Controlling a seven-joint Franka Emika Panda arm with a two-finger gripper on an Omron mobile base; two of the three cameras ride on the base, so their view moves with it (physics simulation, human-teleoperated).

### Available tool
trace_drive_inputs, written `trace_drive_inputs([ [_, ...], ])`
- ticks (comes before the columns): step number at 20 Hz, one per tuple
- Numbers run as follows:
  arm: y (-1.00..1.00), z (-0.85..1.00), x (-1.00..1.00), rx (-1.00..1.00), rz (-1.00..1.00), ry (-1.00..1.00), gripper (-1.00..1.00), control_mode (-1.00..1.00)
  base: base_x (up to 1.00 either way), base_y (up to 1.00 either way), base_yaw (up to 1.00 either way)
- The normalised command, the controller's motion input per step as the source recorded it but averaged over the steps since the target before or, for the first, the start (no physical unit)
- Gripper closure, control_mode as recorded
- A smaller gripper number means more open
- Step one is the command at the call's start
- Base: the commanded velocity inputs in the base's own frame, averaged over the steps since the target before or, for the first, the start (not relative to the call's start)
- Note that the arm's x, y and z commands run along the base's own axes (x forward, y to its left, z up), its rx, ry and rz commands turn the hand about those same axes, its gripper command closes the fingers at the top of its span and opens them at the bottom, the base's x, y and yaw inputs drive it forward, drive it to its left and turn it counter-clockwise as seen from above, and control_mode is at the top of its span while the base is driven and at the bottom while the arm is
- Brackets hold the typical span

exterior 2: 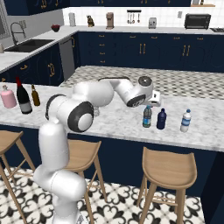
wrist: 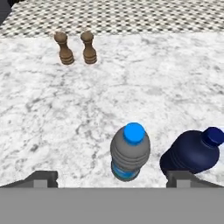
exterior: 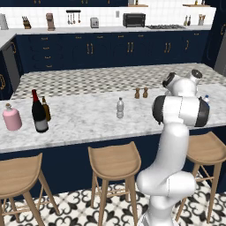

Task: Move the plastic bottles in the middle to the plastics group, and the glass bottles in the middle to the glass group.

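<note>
Here the gripper (wrist: pixel 111 181), jaws apart, hovers over the blue-capped bottle (wrist: pixel 130 151).

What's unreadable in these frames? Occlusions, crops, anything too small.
- Gripper fingers: hand view, cropped by the bottom edge; no contact visible with the blue-capped bottle.
- Navy bottle: hand view, base hidden behind the right gripper finger.
- Wine bottle label: left base view, too small to read.
- Brown beer bottle: left base view, partly hidden behind the wine bottle.
</note>
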Motion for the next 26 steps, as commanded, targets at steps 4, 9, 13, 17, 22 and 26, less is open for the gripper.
trace_drive_inputs([
  [4, 0.69, 0.13, -0.48, 0.0, 0.15, 0.0, -1.0, -1.0, 0.0, 0.0, 0.0],
  [9, 0.99, 0.0, -0.37, 0.0, 0.19, 0.01, -1.0, -1.0, 0.0, 0.0, 0.0],
  [13, 1.0, 0.13, -0.33, -0.04, 0.18, 0.11, -1.0, -1.0, 0.0, 0.0, 0.0],
  [17, 1.0, 0.48, -0.37, -0.08, 0.19, 0.22, -1.0, -1.0, 0.0, 0.0, 0.0],
  [22, 0.79, 0.29, -0.21, -0.03, 0.17, 0.09, -1.0, -1.0, 0.0, 0.0, 0.0],
  [26, 0.61, 0.11, -0.01, 0.02, 0.07, -0.04, -1.0, -1.0, 0.0, 0.0, 0.0],
])
